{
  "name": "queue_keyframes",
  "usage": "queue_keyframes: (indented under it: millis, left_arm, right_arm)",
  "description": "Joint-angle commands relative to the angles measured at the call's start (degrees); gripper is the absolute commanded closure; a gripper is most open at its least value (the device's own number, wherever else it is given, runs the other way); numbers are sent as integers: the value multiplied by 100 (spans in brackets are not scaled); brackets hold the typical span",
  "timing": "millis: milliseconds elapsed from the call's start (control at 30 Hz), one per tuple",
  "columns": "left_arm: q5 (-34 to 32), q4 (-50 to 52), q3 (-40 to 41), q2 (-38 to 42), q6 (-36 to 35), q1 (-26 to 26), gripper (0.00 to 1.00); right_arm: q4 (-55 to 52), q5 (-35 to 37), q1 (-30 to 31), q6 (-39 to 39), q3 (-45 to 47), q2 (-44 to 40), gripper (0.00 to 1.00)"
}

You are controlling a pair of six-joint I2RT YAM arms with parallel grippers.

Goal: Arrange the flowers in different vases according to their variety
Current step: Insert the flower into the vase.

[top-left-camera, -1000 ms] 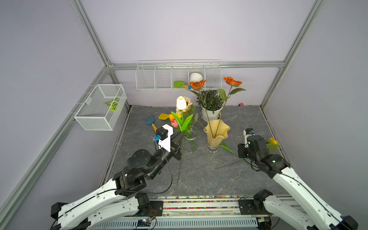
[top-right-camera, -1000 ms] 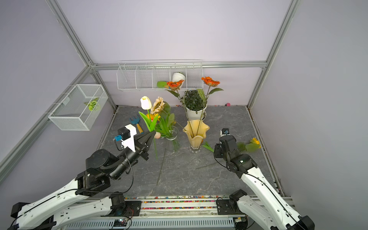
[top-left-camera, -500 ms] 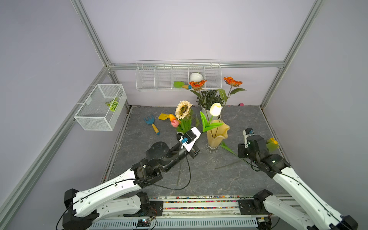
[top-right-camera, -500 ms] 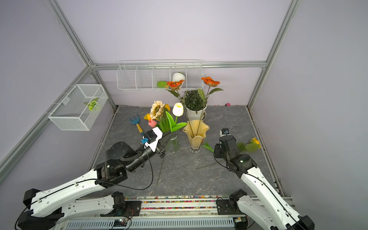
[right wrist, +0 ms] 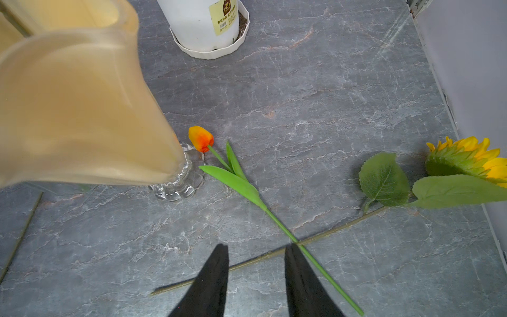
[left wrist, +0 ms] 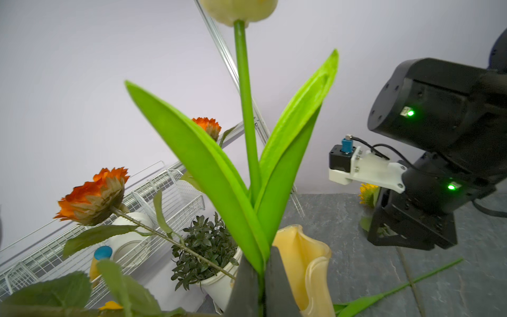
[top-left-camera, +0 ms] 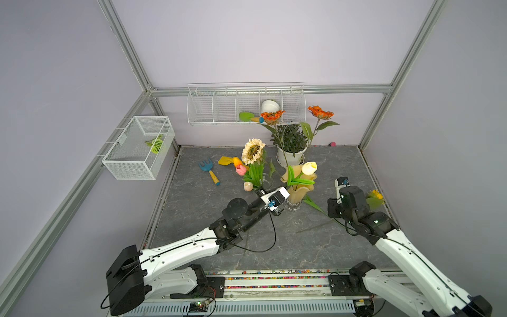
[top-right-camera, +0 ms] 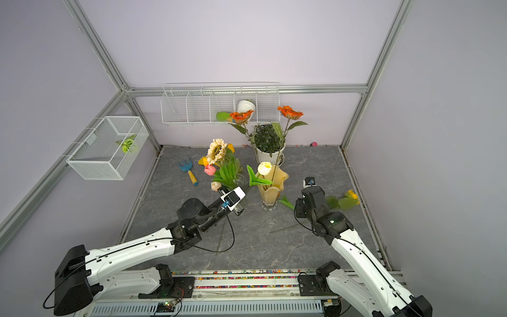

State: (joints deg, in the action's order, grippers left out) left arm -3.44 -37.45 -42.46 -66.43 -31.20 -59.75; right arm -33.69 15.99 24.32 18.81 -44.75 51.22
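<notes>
Left end effector [left wrist: 262, 258]: clamped shut on the green stem of the cream tulip [top-left-camera: 309, 168], just under where its two leaves part.
Cream tulip: held clear of the bench [top-left-camera: 329, 247], bloom uppermost; in both top views the bloom shows against the wavy rim of the yellow vase [top-left-camera: 300, 192].
Long axis: strongly tilted, with the bloom end leaning over toward the vase, and the bare lower stem trails down past the grip toward the bench.
Way to the vase: it stands just beside this end effector, on the side toward the other arm. In the left wrist view the rim sits right behind the fingers, though I cannot tell whether they touch.
What the move turns on: the foot of the stem hangs lower than the rim, so I'd judge it must be raised before it can go in (if this vase is the target at all, since two orange blooms [top-left-camera: 272, 116] already stand in it).
Right end effector [right wrist: 257, 247]: partly open and empty, hovering above the spot where the stem of the orange tulip [right wrist: 201, 138] crosses that of the yellow sunflower [right wrist: 472, 156], both flat on the bench.
Nearer arm: left for the vase mouth, right for the two lying flowers.
</notes>
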Motion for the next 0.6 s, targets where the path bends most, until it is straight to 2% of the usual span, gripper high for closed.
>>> queue_keyframes:
  millis: [0, 200, 333, 567]
  left_arm:
    - [557, -692, -51, -76, 103, 200, 100]
    - [1204, -791, -278, -508, 8, 454, 100]
    - [1277, -1313, -183, -819, -8, 562, 100]
    - [986, -2668, 27, -1394, -336, 613, 100]
  right_arm:
    - [-68, 27, -42, -79, 43, 72, 60]
    - [-34, -1, -63, -88, 61, 118, 60]
    - [-32, -17, -81, -79, 87, 130, 60]
    - [-18, -51, -111, -88, 85, 205, 60]
